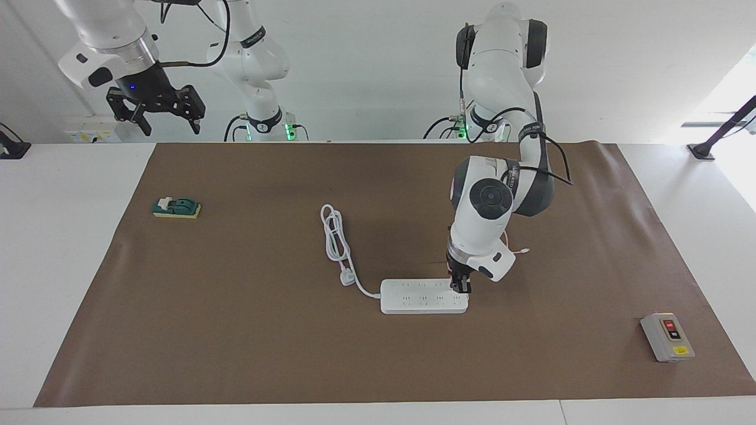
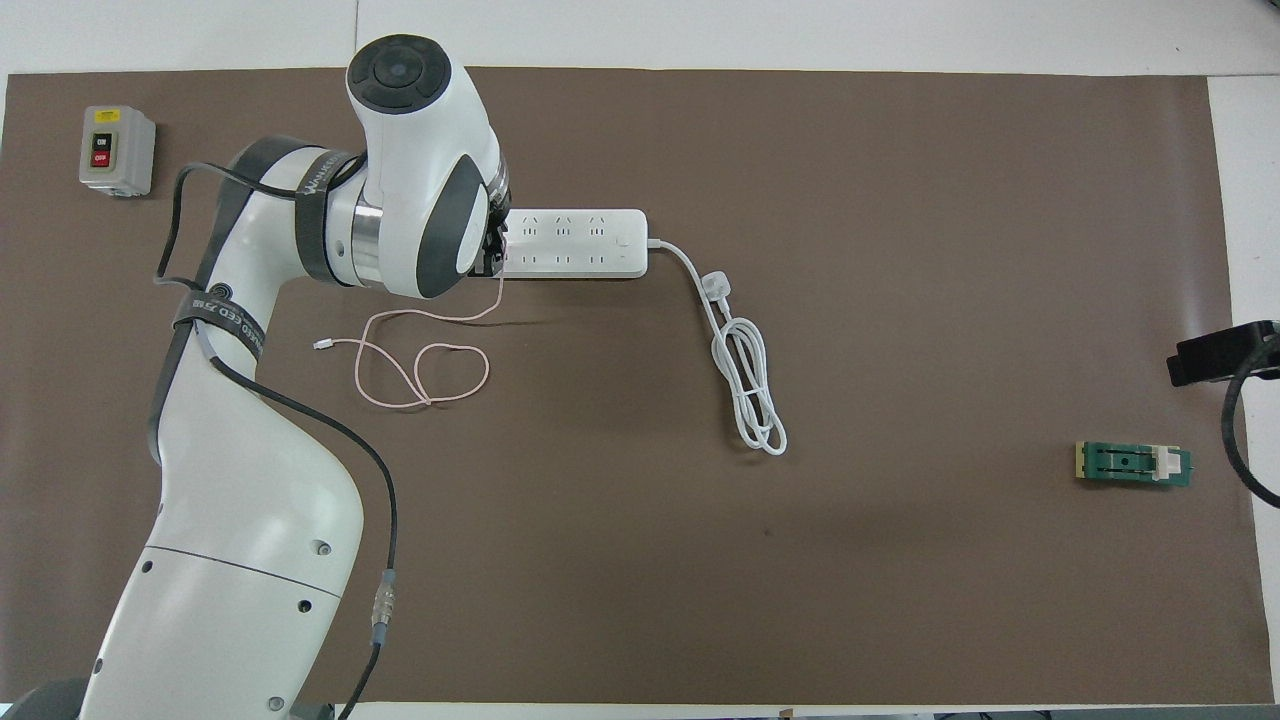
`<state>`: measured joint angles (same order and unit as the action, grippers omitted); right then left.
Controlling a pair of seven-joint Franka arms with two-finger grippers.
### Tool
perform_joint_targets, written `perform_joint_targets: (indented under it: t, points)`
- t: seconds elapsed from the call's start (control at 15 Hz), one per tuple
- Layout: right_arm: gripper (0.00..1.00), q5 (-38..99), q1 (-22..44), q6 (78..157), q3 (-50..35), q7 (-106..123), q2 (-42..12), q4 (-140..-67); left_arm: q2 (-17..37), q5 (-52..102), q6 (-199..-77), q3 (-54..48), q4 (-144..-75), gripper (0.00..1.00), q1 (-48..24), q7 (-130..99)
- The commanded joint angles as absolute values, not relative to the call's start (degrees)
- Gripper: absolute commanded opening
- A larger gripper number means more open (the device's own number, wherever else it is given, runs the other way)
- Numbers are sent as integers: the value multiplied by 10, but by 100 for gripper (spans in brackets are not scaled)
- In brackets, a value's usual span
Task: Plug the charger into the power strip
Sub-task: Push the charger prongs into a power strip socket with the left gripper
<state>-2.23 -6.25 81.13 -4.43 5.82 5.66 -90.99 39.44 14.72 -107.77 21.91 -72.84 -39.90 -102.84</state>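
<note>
The white power strip (image 1: 422,296) lies flat in the middle of the brown mat; it also shows in the overhead view (image 2: 575,243). My left gripper (image 1: 461,287) points straight down onto the strip's end toward the left arm's end of the table, its fingers close together. The charger's pink cube is hidden under the hand. Its thin pink cable (image 2: 420,370) runs from the gripper (image 2: 492,255) and loops on the mat nearer to the robots; its tip shows in the facing view (image 1: 524,251). My right gripper (image 1: 156,115) waits open, high over the table's edge.
The strip's thick white cord (image 2: 745,380) lies coiled beside it, with its three-pin plug (image 2: 717,287). A grey switch box (image 2: 117,150) sits farther from the robots at the left arm's end. A green block (image 2: 1133,464) lies at the right arm's end.
</note>
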Motion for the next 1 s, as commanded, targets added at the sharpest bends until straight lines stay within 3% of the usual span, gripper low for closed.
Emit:
perform_joint_targets:
  t: [0.0, 0.93]
  points:
    - [100, -11, -72, 813, -50, 68, 65, -917, 389, 140, -1088, 222, -752, 0, -410, -1028]
    - [100, -11, -72, 812, -50, 68, 66, -917, 389, 139, -1091, 222, -770, 0, -410, -1027]
